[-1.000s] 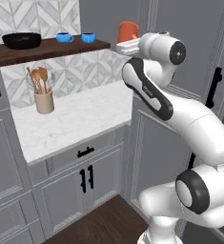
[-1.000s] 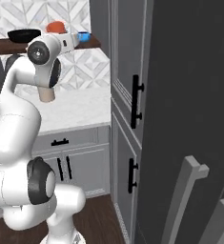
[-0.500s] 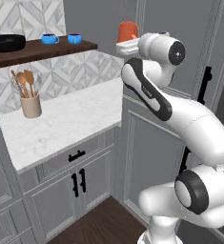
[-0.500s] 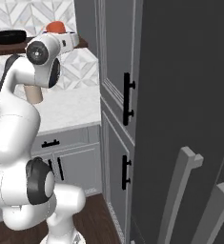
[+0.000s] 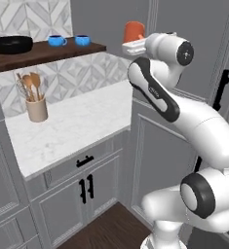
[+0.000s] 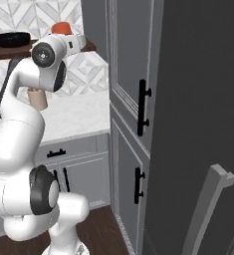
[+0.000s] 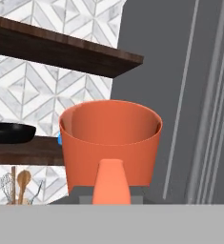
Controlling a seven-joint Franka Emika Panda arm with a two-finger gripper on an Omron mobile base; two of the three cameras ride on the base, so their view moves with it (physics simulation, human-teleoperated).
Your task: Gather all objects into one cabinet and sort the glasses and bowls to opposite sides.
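We face a grey kitchen with a chevron-tiled wall, a pale marble counter (image 5: 72,127) and tall grey cabinet doors with black bar handles (image 6: 144,107). Since a second ago the whole scene has slid sideways in both base views, which we read as our base driving, not as things moving; the thick dark brown wooden shelf board (image 5: 47,52) now sits nearer the arm's end. We judge that we are carrying the last piece toward the shelf and that the placing is not yet done.

Our two-finger gripper (image 5: 134,47) holds the tall orange-red cylindrical mug (image 7: 111,142) upright, just off the shelf's right end and about level with it. The fingers themselves are hidden behind the mug and the hand, so we judge the clamp from the mug riding above the hand.

On the shelf, the wide glossy black bowl (image 5: 11,44) sits at the left end, and the two low bright-blue cups (image 5: 57,40) stand together toward the right, well apart from it. All look empty. The beige utensil holder (image 5: 36,109) on the counter holds wooden spoons.
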